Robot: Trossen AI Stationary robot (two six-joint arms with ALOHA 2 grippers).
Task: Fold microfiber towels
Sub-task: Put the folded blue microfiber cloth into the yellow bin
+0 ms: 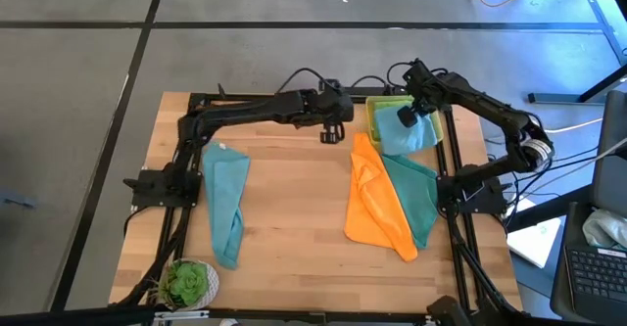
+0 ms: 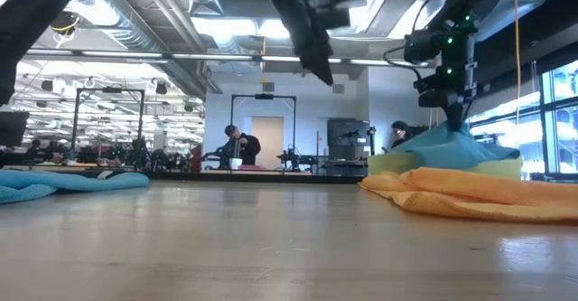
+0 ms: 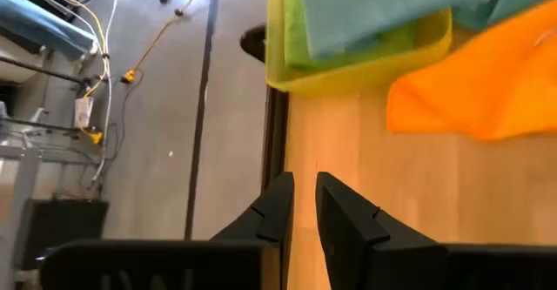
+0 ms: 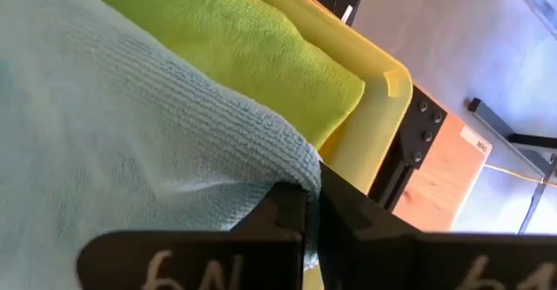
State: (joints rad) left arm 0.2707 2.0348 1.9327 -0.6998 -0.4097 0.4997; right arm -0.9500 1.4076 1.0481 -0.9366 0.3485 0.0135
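The light wooden table (image 1: 294, 199) with its black metal frame carries everything. On its left side lies a long teal microfiber towel (image 1: 225, 201), loosely bunched in a strip. On the right side lies an orange microfiber towel (image 1: 375, 204), crumpled and lying partly over a second teal microfiber towel (image 1: 416, 194) just beside it. At the far right corner stands a yellow plastic tray (image 1: 373, 119); inside it a lime green microfiber towel (image 4: 252, 46) lies flat, and a light blue microfiber towel (image 1: 407, 138) rests on top of it and hangs over the near rim toward the orange towel. A small green potted plant (image 1: 186, 283) stands at the near left corner.

The right gripper (image 1: 407, 116) is over the tray, and its fingers are clamped together on the edge of the light blue towel, which rises to a peak under it in the low view. The left gripper (image 1: 333, 133) hovers above the bare table just beside the tray, near the far edge; its fingers (image 3: 344, 216) stand only slightly apart with a thin gap and hold nothing.

In the room behind the table, two persons (image 2: 242, 145) are seen far away
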